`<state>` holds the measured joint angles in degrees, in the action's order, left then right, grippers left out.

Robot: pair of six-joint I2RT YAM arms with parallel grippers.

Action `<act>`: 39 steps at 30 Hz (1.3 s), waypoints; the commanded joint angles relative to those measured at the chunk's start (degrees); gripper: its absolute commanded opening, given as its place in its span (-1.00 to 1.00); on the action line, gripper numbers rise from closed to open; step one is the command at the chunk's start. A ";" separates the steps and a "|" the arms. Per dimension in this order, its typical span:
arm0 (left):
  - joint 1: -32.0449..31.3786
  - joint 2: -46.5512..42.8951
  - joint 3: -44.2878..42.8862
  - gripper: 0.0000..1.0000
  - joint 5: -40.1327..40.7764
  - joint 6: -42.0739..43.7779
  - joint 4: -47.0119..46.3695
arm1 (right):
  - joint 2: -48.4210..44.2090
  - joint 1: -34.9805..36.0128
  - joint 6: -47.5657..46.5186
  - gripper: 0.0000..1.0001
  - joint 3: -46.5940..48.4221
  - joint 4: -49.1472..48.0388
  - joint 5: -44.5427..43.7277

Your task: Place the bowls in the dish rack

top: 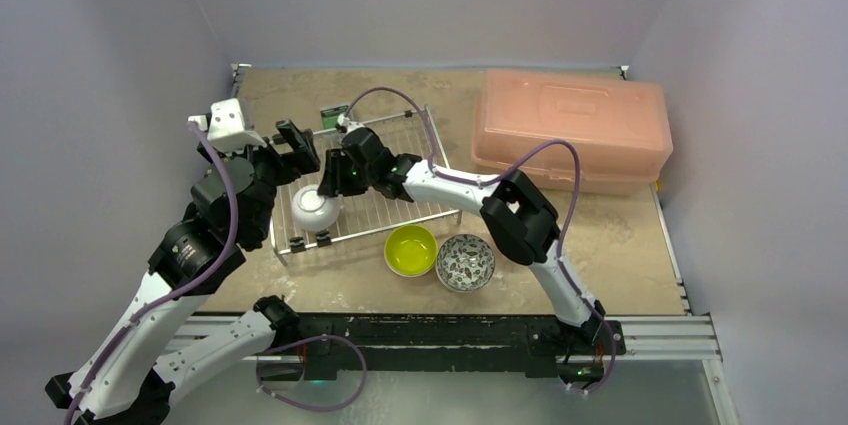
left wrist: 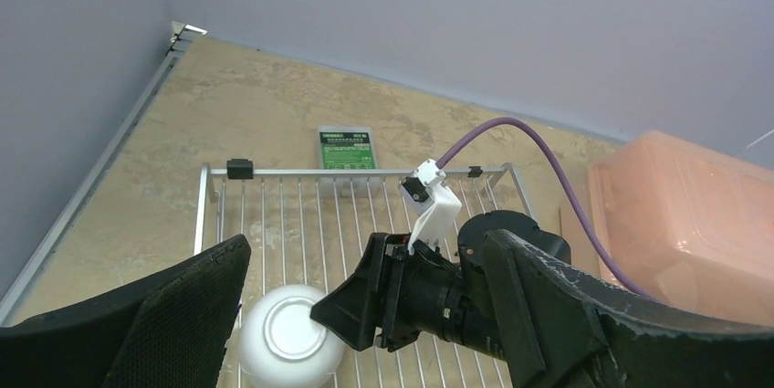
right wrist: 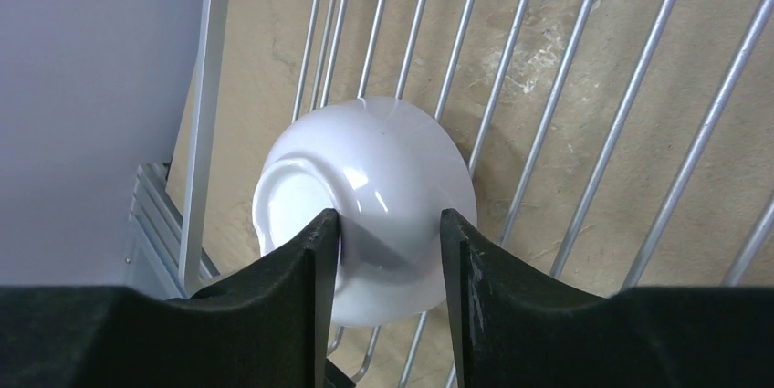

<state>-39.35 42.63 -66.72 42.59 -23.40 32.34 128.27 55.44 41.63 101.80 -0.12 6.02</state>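
Note:
A white bowl [top: 315, 209] lies upside down, tilted, at the near left end of the silver wire dish rack [top: 400, 207]. My right gripper [top: 328, 185] reaches in from the right. In the right wrist view its fingers [right wrist: 391, 224] are against the upturned outside of the white bowl [right wrist: 383, 160], one by the foot ring, above the rack wires [right wrist: 584, 132]. My left gripper [top: 297, 145] hangs open over the rack's left end, holding nothing; the left wrist view shows the white bowl [left wrist: 285, 344] below its wide jaws [left wrist: 365, 251]. A lime-green bowl [top: 411, 249] and a black-and-white patterned bowl [top: 465, 262] stand upright on the table in front of the rack.
A pink translucent plastic box [top: 572, 128] stands at the back right, close to the rack's right end. A small green card [top: 328, 117] lies behind the rack. The two arms are close together over the rack's left half. Grey walls enclose the table.

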 commanded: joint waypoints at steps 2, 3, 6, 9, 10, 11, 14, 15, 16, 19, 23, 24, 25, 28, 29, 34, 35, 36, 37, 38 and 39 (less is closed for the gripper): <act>0.15 -0.66 0.55 0.95 2.64 0.17 0.43 | 0.46 1.19 0.62 -0.12 0.70 2.21 3.10; 0.09 -0.70 0.54 0.95 2.53 0.26 0.44 | 0.49 1.29 0.90 -0.13 0.43 2.03 4.06; 0.13 -0.65 0.55 0.95 2.38 0.20 0.58 | 0.58 1.58 1.41 -0.16 -0.34 1.25 6.02; 0.15 -0.58 0.67 0.95 1.81 -0.29 0.71 | 0.75 1.97 1.53 -0.17 -0.54 0.95 7.28; 0.15 -0.56 0.73 0.95 1.60 -0.40 0.75 | 0.76 2.12 1.45 -0.18 -0.44 0.83 7.76; 0.15 -0.51 0.70 0.95 1.29 -0.54 0.79 | 0.76 2.35 1.42 -0.18 -0.33 0.69 8.16; 0.15 -0.47 0.56 0.95 0.81 -0.85 1.10 | 1.00 3.11 1.28 -0.18 0.22 0.91 8.63; 0.11 -0.47 0.46 0.95 0.71 -0.92 1.20 | 1.09 3.38 1.20 -0.18 0.43 0.95 8.69; 0.09 -0.46 0.37 0.95 0.63 -1.02 1.23 | 1.25 3.63 1.18 -0.18 0.61 0.93 8.78; 0.09 -0.53 0.03 0.95 0.16 -1.33 1.60 | 1.46 3.97 1.52 -0.17 1.38 1.81 7.37; 0.10 -0.48 -0.13 0.95 -0.08 -1.75 2.09 | 1.66 4.14 1.12 0.01 3.35 4.42 2.64; 0.10 -0.49 -0.13 0.95 -0.24 -1.82 2.11 | 1.72 4.13 0.75 0.07 3.93 4.58 1.63; 0.14 -0.41 -0.17 0.95 -0.39 -1.88 2.10 | 1.79 4.11 0.40 0.13 4.49 4.49 1.05; 0.09 -0.10 -0.46 0.95 -0.73 -1.91 2.33 | 2.55 4.15 -0.36 0.21 6.44 4.40 2.30; 0.10 0.09 -0.68 0.95 -0.89 -1.91 2.49 | 2.55 4.17 -0.58 0.22 6.62 3.85 3.43; 0.15 0.04 -1.05 0.95 -0.79 -2.00 2.68 | 1.20 4.23 -0.31 0.24 5.37 1.33 7.34; 0.14 0.00 -1.05 0.95 -0.82 -2.12 2.54 | 0.79 4.19 -0.01 0.26 5.11 1.56 7.04; 0.12 0.07 -1.05 0.95 -0.95 -2.17 2.48 | 0.23 4.23 0.18 0.29 4.84 2.06 6.51; 0.15 0.10 -1.12 0.95 -1.07 -2.24 2.33 | -0.36 4.19 0.21 0.34 4.41 2.69 6.39; 0.14 0.20 -1.21 0.95 -1.29 -2.26 2.37 | -1.44 4.17 0.22 0.39 3.81 3.08 5.86; 0.10 0.30 -1.41 0.96 -1.59 -2.36 2.38 | -2.45 3.95 0.21 0.45 3.12 3.17 4.49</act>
<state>-39.35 42.68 -66.61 42.13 -24.75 35.51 130.93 59.31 42.37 105.93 2.74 11.55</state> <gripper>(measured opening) 0.976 0.685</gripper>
